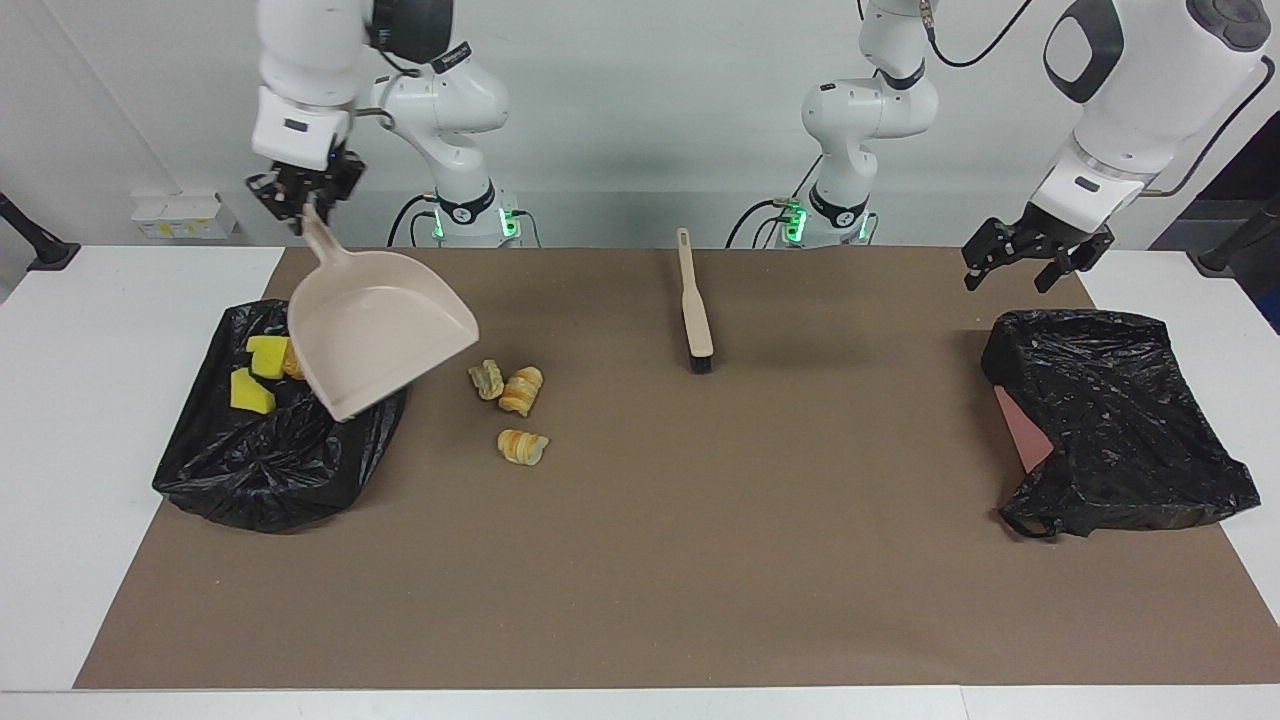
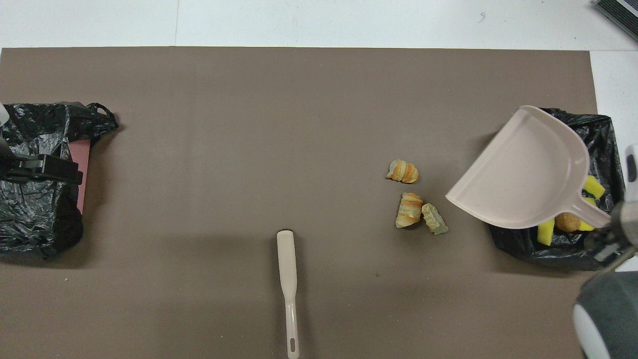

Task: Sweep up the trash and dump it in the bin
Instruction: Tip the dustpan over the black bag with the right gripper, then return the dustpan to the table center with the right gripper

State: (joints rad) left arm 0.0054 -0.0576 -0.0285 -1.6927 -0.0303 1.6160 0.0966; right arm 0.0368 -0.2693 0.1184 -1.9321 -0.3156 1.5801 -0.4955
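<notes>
My right gripper is shut on the handle of the beige dustpan, which hangs tilted, mouth down, over a bin lined with a black bag at the right arm's end. Yellow sponge bits and a golden-brown lump lie in that bin. Three striped bread-like pieces lie on the brown mat beside the bin, also seen in the overhead view. The dustpan covers part of the bin from above. My left gripper is open and empty over the other bag.
The beige-handled brush lies on the mat near the robots, bristles toward the table's middle; it also shows in the overhead view. A second bin with a black bag stands at the left arm's end.
</notes>
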